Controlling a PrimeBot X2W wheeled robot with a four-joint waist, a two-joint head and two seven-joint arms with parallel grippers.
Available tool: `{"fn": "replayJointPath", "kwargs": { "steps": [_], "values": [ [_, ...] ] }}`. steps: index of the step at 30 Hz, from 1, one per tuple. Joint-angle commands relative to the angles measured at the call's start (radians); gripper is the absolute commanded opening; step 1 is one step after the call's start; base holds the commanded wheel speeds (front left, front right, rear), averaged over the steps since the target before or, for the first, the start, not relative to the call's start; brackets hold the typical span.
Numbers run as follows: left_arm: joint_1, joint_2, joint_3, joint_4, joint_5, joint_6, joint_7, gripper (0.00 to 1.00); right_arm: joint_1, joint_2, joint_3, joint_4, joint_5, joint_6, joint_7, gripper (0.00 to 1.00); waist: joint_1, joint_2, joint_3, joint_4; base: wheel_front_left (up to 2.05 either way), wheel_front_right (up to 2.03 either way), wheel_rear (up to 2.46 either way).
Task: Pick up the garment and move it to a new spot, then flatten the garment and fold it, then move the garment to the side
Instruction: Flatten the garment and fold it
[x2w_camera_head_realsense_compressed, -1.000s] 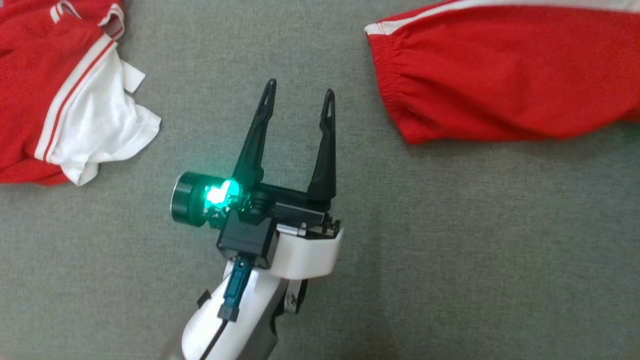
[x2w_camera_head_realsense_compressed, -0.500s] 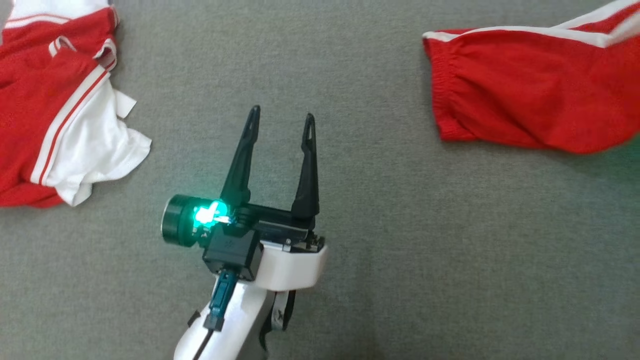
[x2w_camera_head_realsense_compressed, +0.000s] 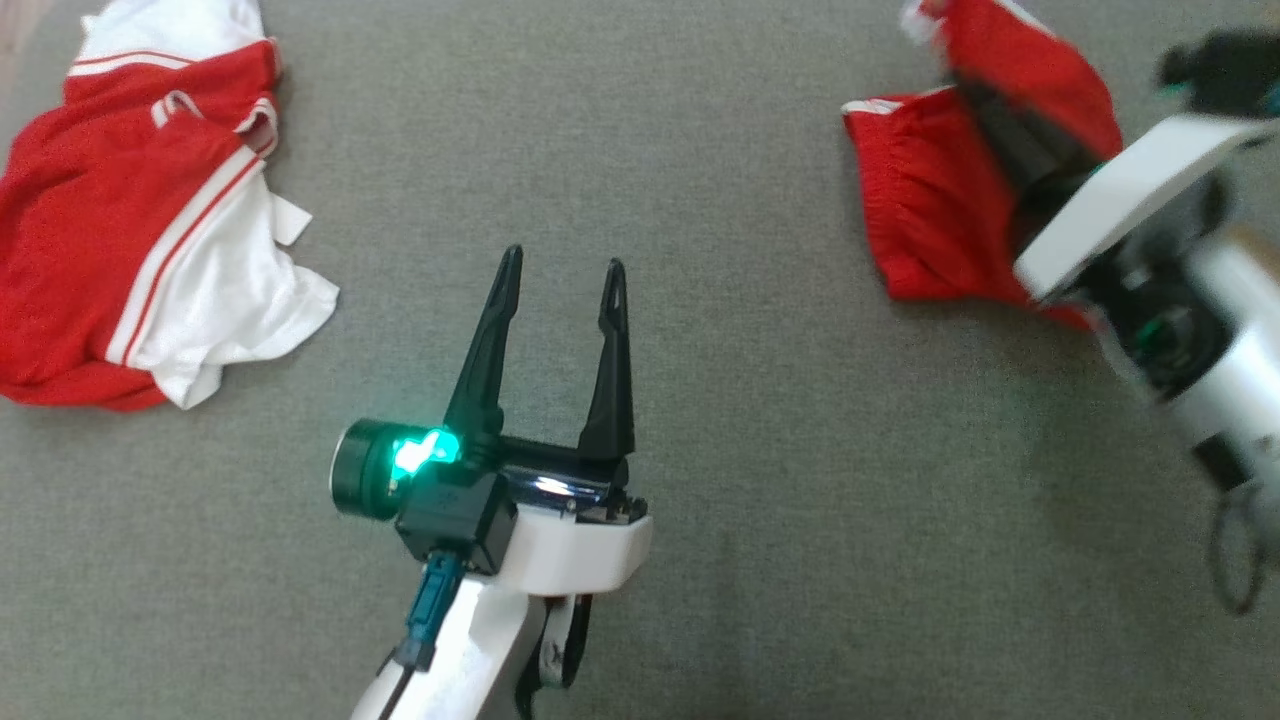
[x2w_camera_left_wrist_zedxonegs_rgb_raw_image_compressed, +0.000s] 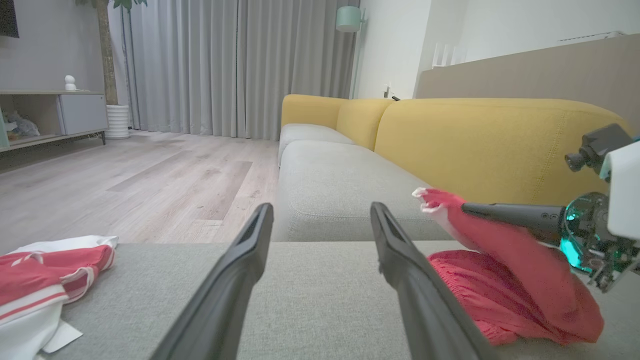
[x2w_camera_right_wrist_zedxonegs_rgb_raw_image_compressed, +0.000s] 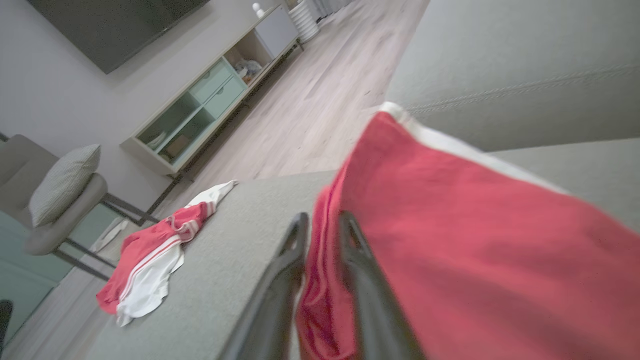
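Garment lies crumpled at the upper left of the head view, on the grey cushion. It has a red body, and a white sleeve edged with red-and-white stripes spills toward the frame's centre. A small white tag sits at its right edge. It lies apart from both grippers.

At the lower centre, well apart from the garment, the left gripper hovers over the cushion. Its fingers are spread wide and point up the frame, with bare cushion between them. A green light glows at its base. In the left wrist view these two fingers frame open cushion, with the garment at the lower left corner and a yellow sofa behind.

At the upper right of the head view lies a smaller red bundle with thin white trim, part of it raised off the cushion. In the right wrist view the right gripper has its fingers close together, with a fold of the bundle's red cloth pinched between them. The garment shows far off at that view's lower left.
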Motion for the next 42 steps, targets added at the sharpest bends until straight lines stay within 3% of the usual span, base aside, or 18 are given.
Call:
{"fn": "replayJointPath", "kwargs": {
  "steps": [1,3,9,15,18,24,27,34,42],
  "values": [
    [0.002,0.002,0.032,-0.029,-0.009,0.004,-0.004,1.0,0.029,0.003,-0.013,-0.019,0.0,0.007,-0.005,1.0,0.0,-0.0001,-0.011,0.008,0.0,0.0,0.0],
    [0.019,0.002,0.038,-0.023,-0.017,0.004,-0.004,1.0,0.052,0.022,-0.024,-0.02,-0.042,0.007,-0.043,1.0,0.0,-0.0001,-0.04,0.009,0.0,0.0,0.0],
    [0.084,0.002,0.087,-0.008,-0.008,-0.007,-0.004,1.0,0.179,-0.052,-0.083,-0.031,-0.154,0.007,-0.207,1.0,0.0,-0.0001,-0.136,-0.022,0.0,0.0,0.0],
    [0.183,0.002,0.165,-0.011,0.012,-0.021,-0.004,1.0,0.377,-0.054,-0.185,-0.059,-0.227,0.007,-0.307,1.0,0.0,-0.0001,-0.232,-0.081,0.0,0.0,0.0],
    [0.24,0.009,0.198,-0.007,0.029,-0.035,-0.004,1.0,0.471,-0.002,-0.275,-0.073,-0.369,0.007,-0.311,1.0,0.0,-0.0001,-0.285,-0.11,0.0,0.0,0.0],
    [0.337,0.011,0.256,0.027,0.049,-0.072,-0.004,1.0,0.714,0.173,-0.494,-0.147,-0.692,0.007,-0.312,1.0,0.0,-0.0001,-0.35,-0.127,0.0,0.0,0.0],
    [0.365,0.011,0.277,0.057,0.065,-0.098,-0.004,1.0,0.812,0.262,-0.581,-0.16,-0.799,0.007,-0.312,1.0,0.0,-0.0001,-0.371,-0.125,0.0,0.0,0.0],
    [0.393,0.008,0.316,0.09,0.094,-0.125,-0.004,1.0,0.895,0.349,-0.647,-0.169,-0.935,0.007,-0.312,1.0,0.0,-0.0001,-0.389,-0.135,0.0,0.0,0.0],
    [0.404,0.004,0.335,0.1,0.109,-0.131,-0.004,1.0,0.897,0.36,-0.666,-0.161,-0.973,0.007,-0.312,1.0,0.0,-0.0001,-0.389,-0.142,0.0,0.0,0.0]
  ]
}}
